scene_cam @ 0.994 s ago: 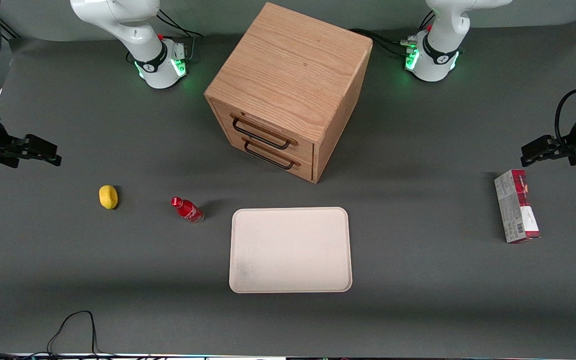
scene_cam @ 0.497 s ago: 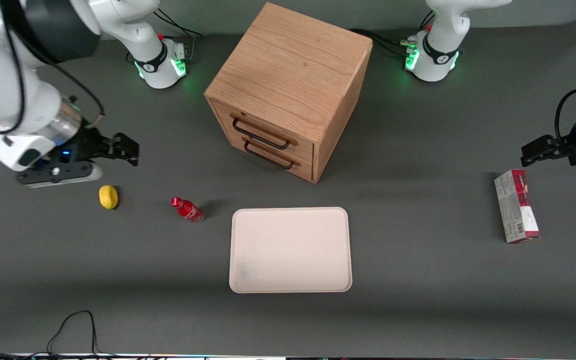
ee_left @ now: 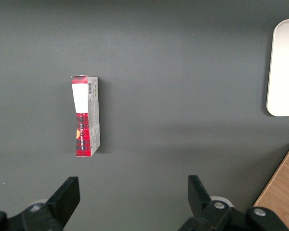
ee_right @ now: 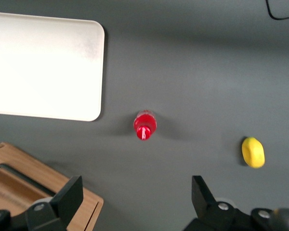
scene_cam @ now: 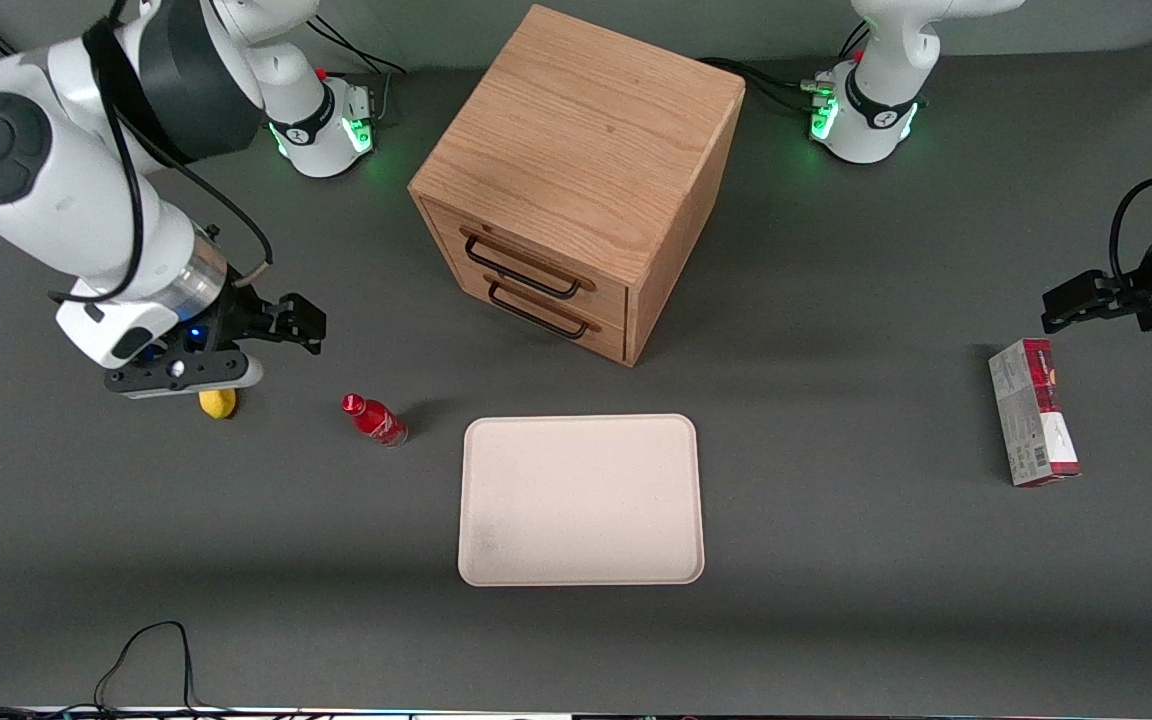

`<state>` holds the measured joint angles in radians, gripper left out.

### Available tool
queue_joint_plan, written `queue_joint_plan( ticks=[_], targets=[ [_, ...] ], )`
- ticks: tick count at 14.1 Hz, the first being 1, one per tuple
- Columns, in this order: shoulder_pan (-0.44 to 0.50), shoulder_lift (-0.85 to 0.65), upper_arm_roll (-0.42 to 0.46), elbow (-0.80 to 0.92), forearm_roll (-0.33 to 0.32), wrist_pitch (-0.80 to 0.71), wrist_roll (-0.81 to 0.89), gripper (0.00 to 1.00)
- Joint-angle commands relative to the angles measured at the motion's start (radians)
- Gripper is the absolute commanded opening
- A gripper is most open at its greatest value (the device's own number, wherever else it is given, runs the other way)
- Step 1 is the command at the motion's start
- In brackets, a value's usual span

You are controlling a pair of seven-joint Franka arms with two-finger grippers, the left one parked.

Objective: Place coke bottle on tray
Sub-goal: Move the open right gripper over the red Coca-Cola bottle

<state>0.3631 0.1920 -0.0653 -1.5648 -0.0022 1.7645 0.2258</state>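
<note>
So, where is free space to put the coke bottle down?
The whole tray is bare. Open table also lies between tray and carton. It is tighter around the coke bottle, with the lemon and the open gripper close by.

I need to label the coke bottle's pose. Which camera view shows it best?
The front view: the coke bottle shows cap, label and base, standing beside the tray, with the open gripper above the table nearby. The right wrist view sees it top-down. The left wrist view misses it.
</note>
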Motion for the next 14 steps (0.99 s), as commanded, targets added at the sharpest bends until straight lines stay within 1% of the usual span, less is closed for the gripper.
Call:
queue_joint_plan(
  ticks=[1,6,8,14],
  targets=[
    [0.005,-0.013,-0.005,-0.151,0.013,0.165,0.009,1.0],
    [0.004,0.009,-0.007,-0.335,0.011,0.398,0.01,1.0],
    [0.005,0.026,-0.007,-0.372,0.011,0.463,0.01,1.0],
    [0.005,0.095,-0.007,-0.389,0.011,0.543,0.015,1.0]
  ],
)
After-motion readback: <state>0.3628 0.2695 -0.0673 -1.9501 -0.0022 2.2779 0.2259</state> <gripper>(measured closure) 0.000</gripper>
